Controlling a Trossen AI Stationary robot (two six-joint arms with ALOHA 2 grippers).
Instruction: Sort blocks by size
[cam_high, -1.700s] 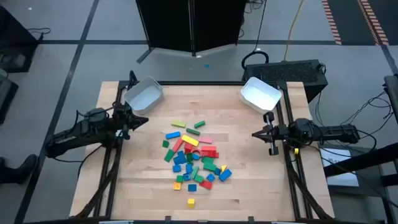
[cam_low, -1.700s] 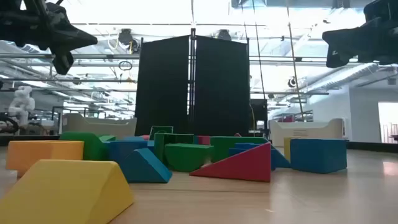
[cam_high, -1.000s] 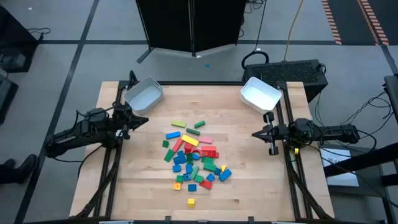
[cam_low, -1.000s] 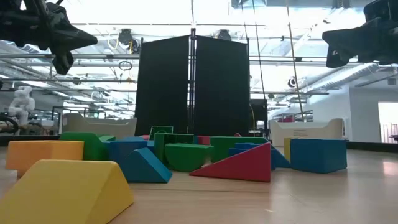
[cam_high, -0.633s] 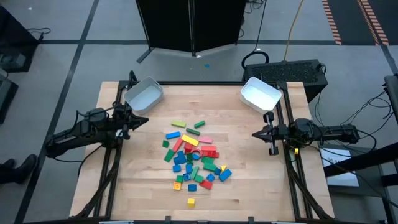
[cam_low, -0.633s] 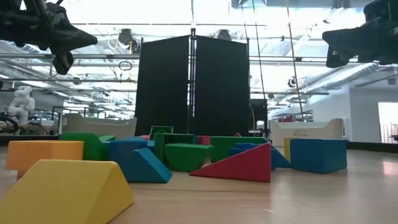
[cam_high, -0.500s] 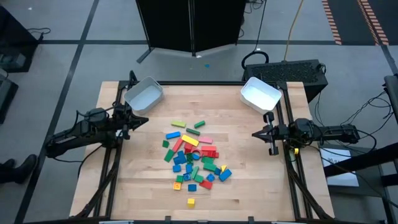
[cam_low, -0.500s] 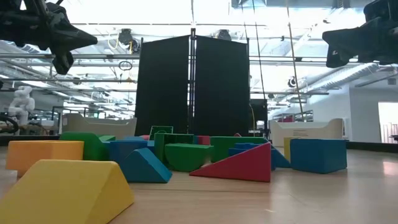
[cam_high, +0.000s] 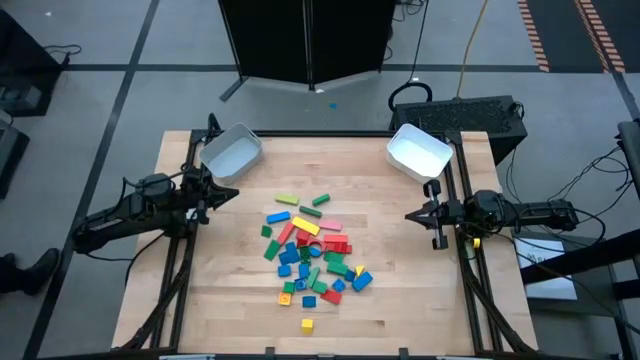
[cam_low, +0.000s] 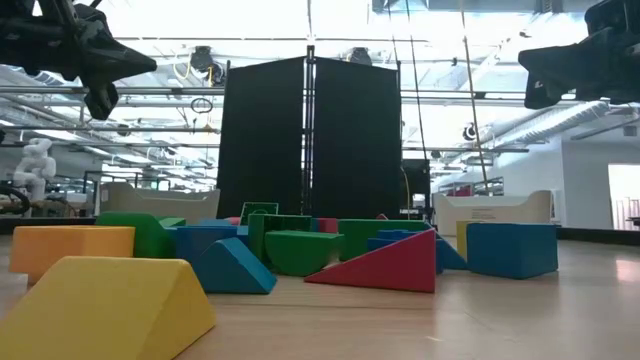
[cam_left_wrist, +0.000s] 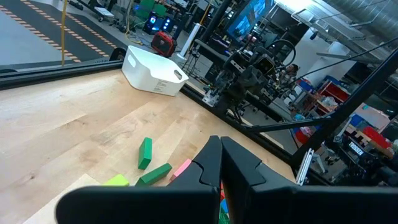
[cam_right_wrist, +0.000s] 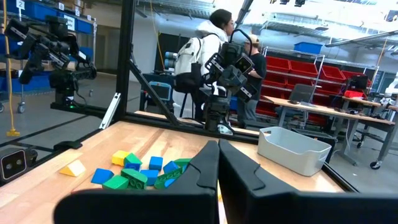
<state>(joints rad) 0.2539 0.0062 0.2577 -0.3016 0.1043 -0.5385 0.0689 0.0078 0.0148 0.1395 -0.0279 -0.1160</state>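
A heap of small red, blue, green and yellow blocks (cam_high: 310, 255) lies in the middle of the wooden table (cam_high: 230, 320); the low view shows them close up (cam_low: 290, 250). One yellow wedge (cam_high: 307, 325) lies apart near the front edge. My left gripper (cam_high: 232, 196) hovers shut at the table's left edge, above the wood, its fingers (cam_left_wrist: 217, 163) together and pointing level toward the heap. My right gripper (cam_high: 410, 215) hovers shut at the right edge, fingers (cam_right_wrist: 216, 163) together, also level. Neither touches a block.
Two white bins stand at the far corners, one on the left (cam_high: 231, 152) and one on the right (cam_high: 418, 153). Bare wood surrounds the heap on all sides. People stand in the room beyond the table (cam_right_wrist: 205, 56).
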